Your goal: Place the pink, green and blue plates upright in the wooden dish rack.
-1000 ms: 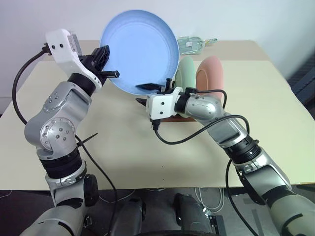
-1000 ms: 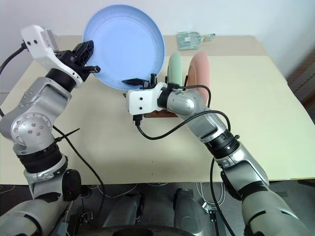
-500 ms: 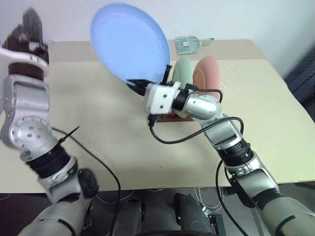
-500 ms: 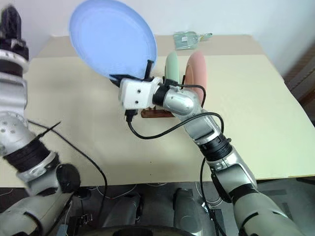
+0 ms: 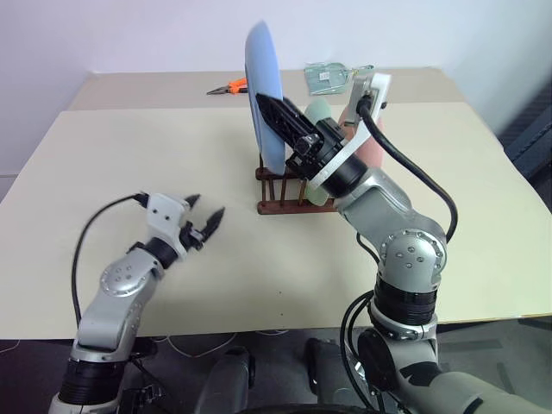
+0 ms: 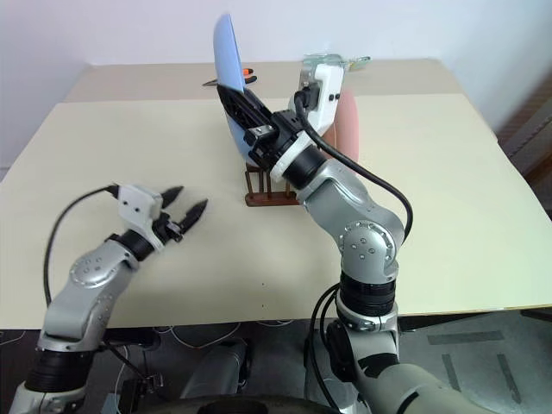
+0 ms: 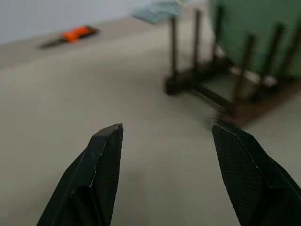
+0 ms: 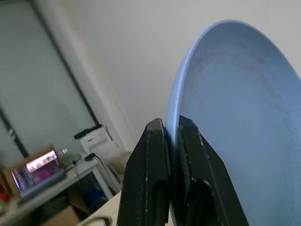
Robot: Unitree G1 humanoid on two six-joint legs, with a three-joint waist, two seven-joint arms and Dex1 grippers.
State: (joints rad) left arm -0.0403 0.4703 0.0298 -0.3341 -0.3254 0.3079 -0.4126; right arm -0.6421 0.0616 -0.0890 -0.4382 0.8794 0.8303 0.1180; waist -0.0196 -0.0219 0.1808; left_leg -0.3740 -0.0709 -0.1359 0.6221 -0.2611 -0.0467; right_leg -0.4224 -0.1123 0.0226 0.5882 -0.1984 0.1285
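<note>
Setting: pale cream bench (image 5: 129,172) against a white wall, with a second bench top of a darker grey-beige colour butted along its far edge.
Racks: one wooden dish rack (image 5: 285,197), dark brown with thin pegs, standing near the middle of the bench, toward the far edge.
Plates: three in all, one blue, one green, one pink.
Blue plate (image 5: 264,95): held on edge, nearly vertical, above the rack's left end, its lower rim still above the pegs.
Green plate (image 5: 320,112): upright in the rack, just right of the blue one, mostly hidden by the right arm.
Pink plate (image 6: 348,129): upright behind the right arm at the rack's right end.
Right gripper (image 8: 172,136): fingers pressed together on the blue plate's rim, one on each face.
Left gripper (image 5: 205,222): low over the bench toward the near left, well apart from the rack, pointing toward it; fingers (image 7: 104,155) spread apart with nothing between them.
Other items: one orange-handled tool (image 5: 229,86) and one clear packet (image 5: 332,76), both on the far bench top.
</note>
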